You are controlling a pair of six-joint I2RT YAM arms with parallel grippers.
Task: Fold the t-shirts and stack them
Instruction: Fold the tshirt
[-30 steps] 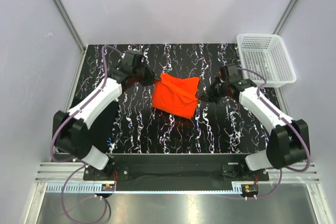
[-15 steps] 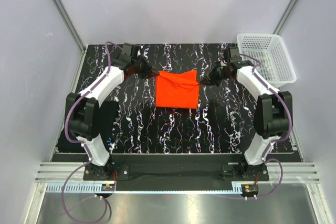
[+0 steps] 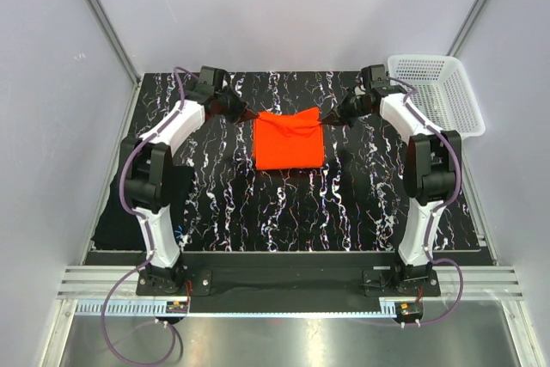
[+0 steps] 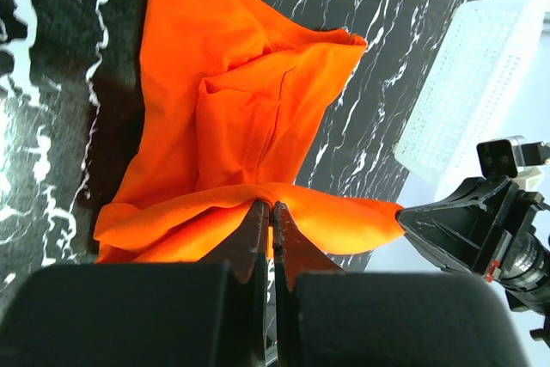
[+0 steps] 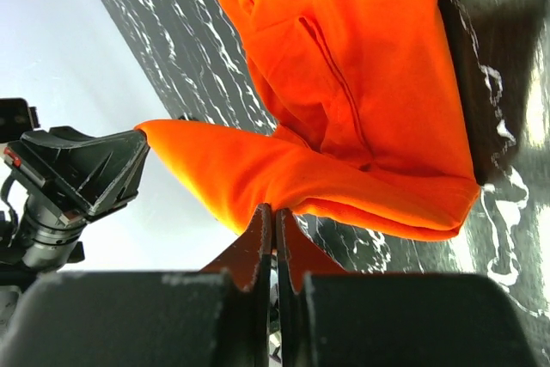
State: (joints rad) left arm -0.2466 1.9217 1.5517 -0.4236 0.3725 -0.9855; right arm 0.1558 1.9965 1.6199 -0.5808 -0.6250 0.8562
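Both hands have slid away from me toward 12 o'clock since a second ago, and they took the shirt with them. It was sitting crooked near the middle; now it lies straight and farther up.

My left hand is pinched shut on one far corner of the orange t-shirt. My right hand is pinched shut on the other far corner. That far edge is pulled tight between them, well above the mat. The rest of the shirt lies on the mat, a little past the middle of the worktop toward 12 o'clock.

What could go wrong? If I pull the hands apart any more, the thin edge could slip out of one pinch. Then the shirt would flop down crooked. If one hand lets go before the other, the fold would end up lopsided too. My right arm is also close to the basket and could bump it.

The white basket sits at about 2 o'clock. It looks empty, though the mesh makes that hard to be sure of.
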